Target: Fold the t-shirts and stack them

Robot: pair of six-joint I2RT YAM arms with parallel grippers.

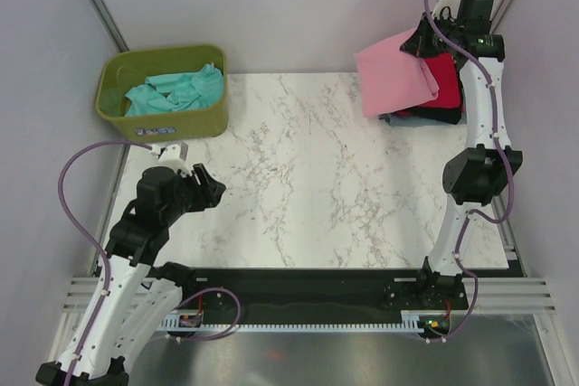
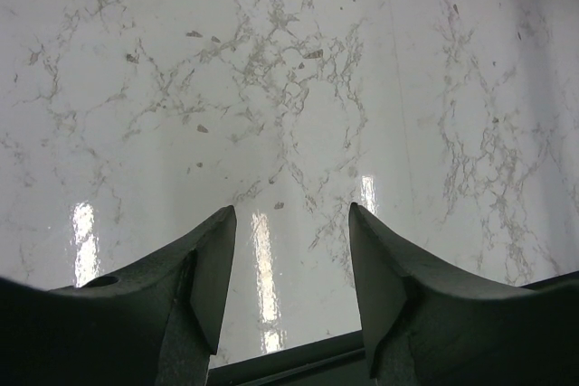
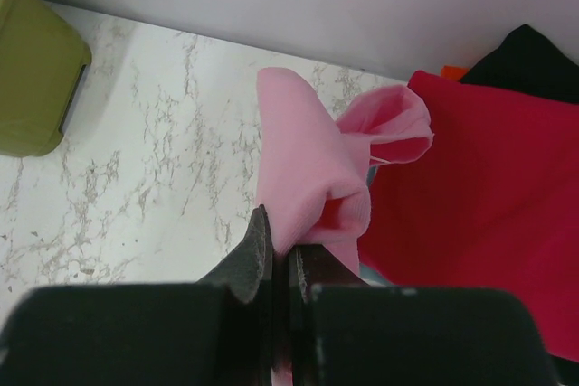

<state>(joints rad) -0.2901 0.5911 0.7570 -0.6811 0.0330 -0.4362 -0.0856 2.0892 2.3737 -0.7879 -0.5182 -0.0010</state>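
A folded pink t-shirt (image 1: 395, 80) lies over a stack at the far right of the table, with a red t-shirt (image 1: 447, 84), a black one and a grey-blue one (image 1: 403, 117) under it. My right gripper (image 1: 423, 40) is shut on the pink t-shirt's far edge, which bunches between the jaws in the right wrist view (image 3: 312, 174), over the red t-shirt (image 3: 470, 196). A teal t-shirt (image 1: 176, 90) lies crumpled in the olive-green tub (image 1: 163, 124). My left gripper (image 1: 213, 193) is open and empty above bare marble (image 2: 289, 214).
The tub stands at the table's far left corner and also shows in the right wrist view (image 3: 32, 74). Grey walls close the back and sides. A black rail (image 1: 298, 287) runs along the near edge between the arm bases.
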